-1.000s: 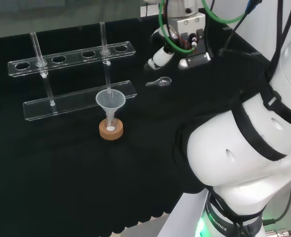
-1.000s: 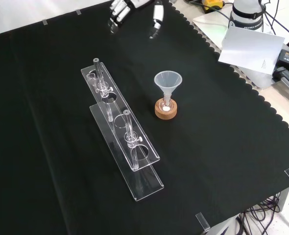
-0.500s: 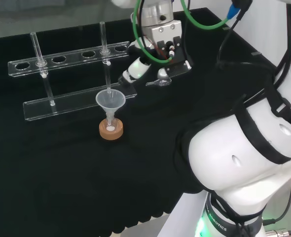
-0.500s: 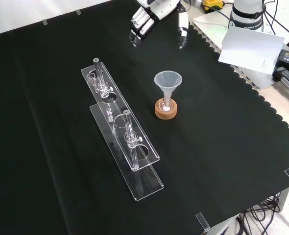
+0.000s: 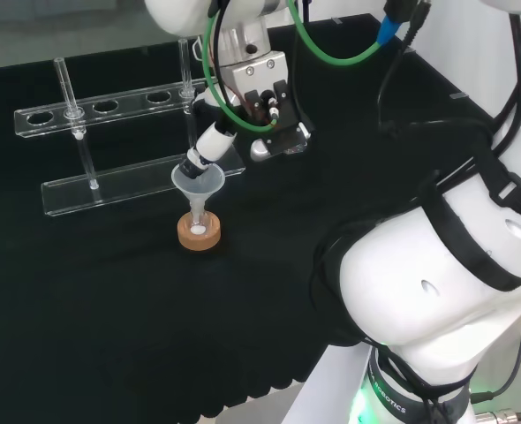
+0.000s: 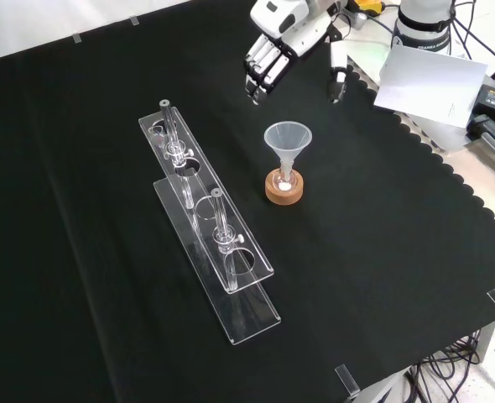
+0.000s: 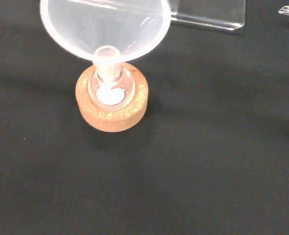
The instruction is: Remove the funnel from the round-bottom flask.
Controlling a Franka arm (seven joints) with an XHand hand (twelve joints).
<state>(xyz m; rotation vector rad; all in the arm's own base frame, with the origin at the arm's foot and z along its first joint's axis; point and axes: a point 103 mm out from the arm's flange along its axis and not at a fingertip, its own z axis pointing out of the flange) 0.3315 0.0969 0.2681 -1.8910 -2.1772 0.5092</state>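
The translucent white plastic funnel (image 6: 288, 138) stands upright with its stem in the neck of the small clear glass round-bottom flask (image 6: 284, 177), which sits in a round cork ring stand (image 6: 283, 190) on the black cloth (image 6: 382, 252) — funnel and flask are not yet parted. In the wrist view the funnel's (image 7: 107, 25) wide mouth overlaps the cork ring (image 7: 112, 111), and a small white patch shows at the bottom of the flask (image 7: 110, 90). The black and white robot hand (image 6: 291, 38) hangs above the cloth in the front view at about 12 o'clock from the funnel, near it but apart; its fingers (image 6: 261, 69) point down on one side and the thumb (image 6: 338, 77) on the other, spread wide with nothing between them. In the head view the hand (image 5: 256, 97) sits at about 1 o'clock from the funnel (image 5: 198, 182), with one black-tipped finger (image 5: 205, 152) reaching down just over the funnel's rim — whether it touches cannot be told. A clear acrylic two-tier test-tube rack (image 6: 210, 231) lies at about 8 o'clock from the cork ring in the front view, well apart, with two thin upright clear posts (image 6: 170, 134) rising through it.
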